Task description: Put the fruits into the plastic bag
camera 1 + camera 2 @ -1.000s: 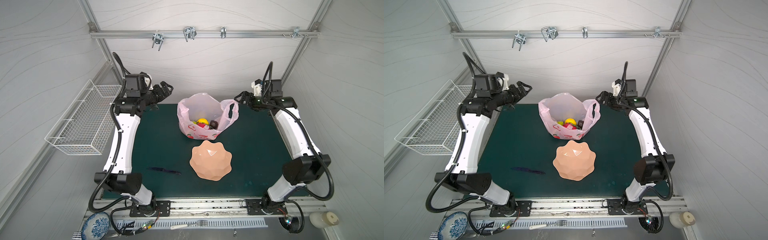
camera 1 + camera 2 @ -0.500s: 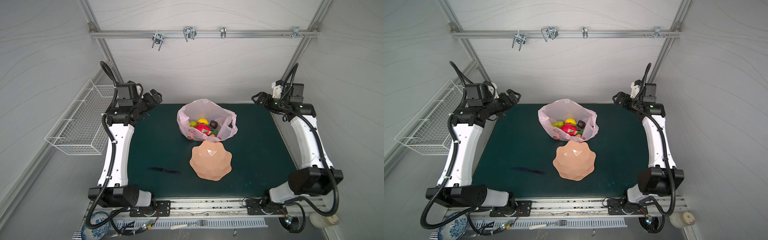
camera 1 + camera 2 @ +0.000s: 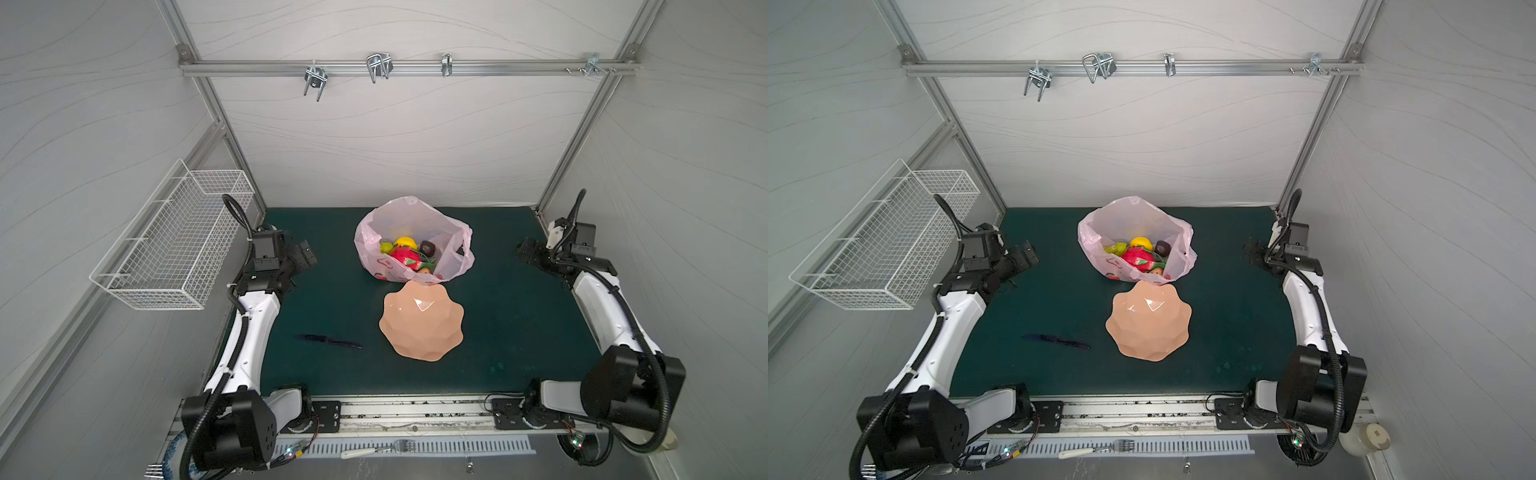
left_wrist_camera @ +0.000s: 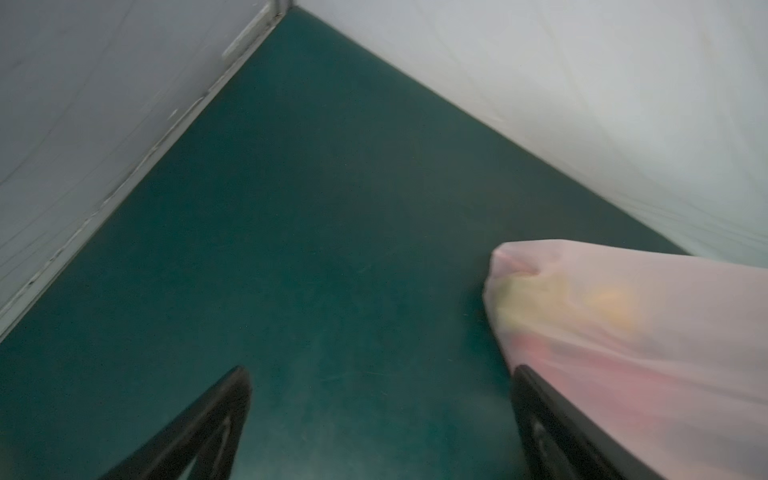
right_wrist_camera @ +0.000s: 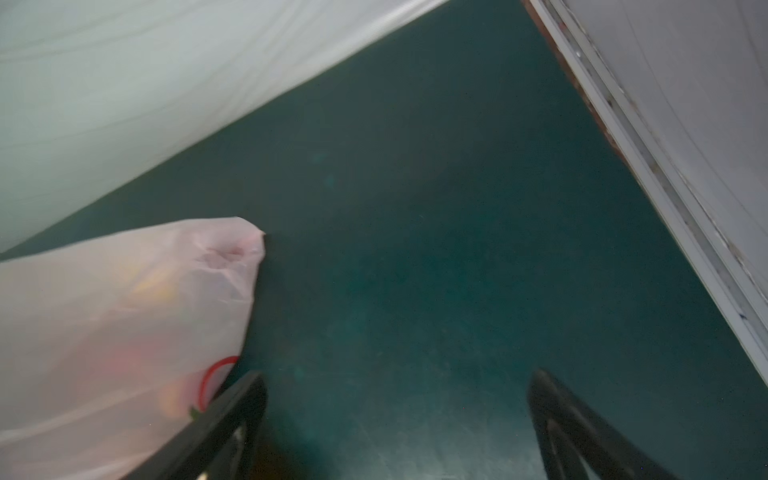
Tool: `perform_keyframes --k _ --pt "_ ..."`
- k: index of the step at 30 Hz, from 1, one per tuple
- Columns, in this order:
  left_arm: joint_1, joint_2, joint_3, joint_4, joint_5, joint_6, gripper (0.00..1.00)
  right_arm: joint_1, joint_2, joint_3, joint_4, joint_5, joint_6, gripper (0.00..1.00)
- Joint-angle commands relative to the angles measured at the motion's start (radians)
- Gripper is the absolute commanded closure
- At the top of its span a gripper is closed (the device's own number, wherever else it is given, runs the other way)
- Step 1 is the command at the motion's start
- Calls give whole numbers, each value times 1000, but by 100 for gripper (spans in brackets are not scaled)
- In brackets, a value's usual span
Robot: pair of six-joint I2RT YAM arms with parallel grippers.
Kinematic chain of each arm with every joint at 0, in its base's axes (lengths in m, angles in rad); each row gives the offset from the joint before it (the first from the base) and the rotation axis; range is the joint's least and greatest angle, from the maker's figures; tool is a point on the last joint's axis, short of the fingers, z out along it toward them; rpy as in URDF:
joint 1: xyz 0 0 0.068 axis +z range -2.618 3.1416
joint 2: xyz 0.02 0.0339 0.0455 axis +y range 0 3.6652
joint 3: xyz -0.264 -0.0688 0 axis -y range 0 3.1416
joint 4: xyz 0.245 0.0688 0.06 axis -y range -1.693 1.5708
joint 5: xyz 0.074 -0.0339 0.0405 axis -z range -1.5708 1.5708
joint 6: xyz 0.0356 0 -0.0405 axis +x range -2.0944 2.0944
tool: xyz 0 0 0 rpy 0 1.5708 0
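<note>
The plastic bag (image 3: 399,216) (image 3: 1133,216) sits open-mouthed at the back middle of the green mat. The fruits lie inside it: a yellow lemon (image 3: 405,242), a pink-red dragon fruit (image 3: 404,256), a dark fruit (image 3: 427,248) and a green one (image 3: 385,248). My left gripper (image 3: 306,254) (image 4: 378,370) hangs open at the mat's left edge, well clear of the bag (image 4: 644,332). Over by the right edge, my right gripper (image 3: 524,250) (image 5: 399,374) is open too, with the bag (image 5: 104,311) off to its side. Both hold nothing.
An empty peach scalloped bowl (image 3: 422,324) lies just in front of the bag. A dark slim utensil (image 3: 328,340) lies on the mat at front left. A white wire basket (image 3: 174,245) hangs on the left wall. A fork (image 3: 378,449) rests on the front rail.
Both arms have drawn back from the bag's handles to the mat's side edges and come down lower. The bag has slumped and its mouth has spread, showing the fruits.
</note>
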Motion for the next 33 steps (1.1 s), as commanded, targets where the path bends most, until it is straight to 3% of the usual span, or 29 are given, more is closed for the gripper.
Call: perform_keyframes --k 1,8,14,20,23,25,27,30,33 --pt "17 -13 -141 326 -45 94 1 -7 -78 -160 296 31 -50 1" --pt "17 74 -433 861 -4 170 1 0 -55 -360 576 15 -43 1" --pt "-3 228 -536 1196 105 207 1 78 -76 -561 893 49 -109 1" --pt "-54 397 -595 1476 122 279 1 164 57 -662 1204 107 -146 1" --pt "-54 355 -565 1347 130 282 1 177 193 -664 1341 111 -141 1" --pt "-54 394 -554 1394 133 281 1 179 308 -678 1504 129 -136 1" --pt "-52 380 -499 1246 133 274 1 197 251 -617 1280 163 -144 1" --pt "-82 397 -463 1216 70 295 1 263 281 -540 1181 265 -191 1" --pt "-83 394 -460 1206 67 295 1 267 287 -548 1213 267 -199 1"
